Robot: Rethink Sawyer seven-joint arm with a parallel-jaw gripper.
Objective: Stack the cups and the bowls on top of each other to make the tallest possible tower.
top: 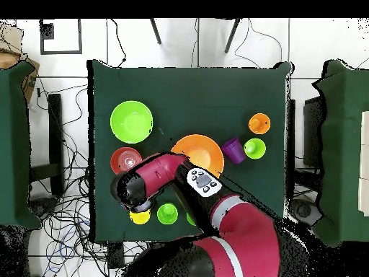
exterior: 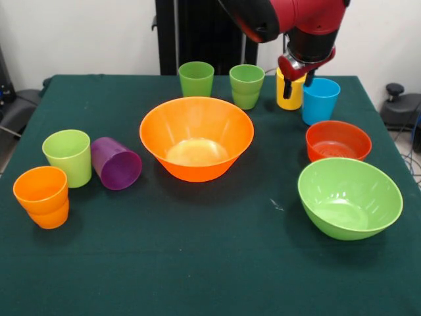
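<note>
Nearest sat the glossy lime-green plastic bowl (exterior: 349,197) at the desk's (exterior: 197,263) four o'clock, upright. Beyond, the big orange plastic bowl (exterior: 197,137) held the centre; the shallow red-orange bowl (exterior: 338,140) lay at three. Farthest, the gripper (exterior: 298,80) hung over the small yellow plastic cup (exterior: 289,91), just beside the blue plastic cup (exterior: 320,100). It had not closed. Judged: straddle only the yellow rim, clear of blue, and lift straight up.
</note>
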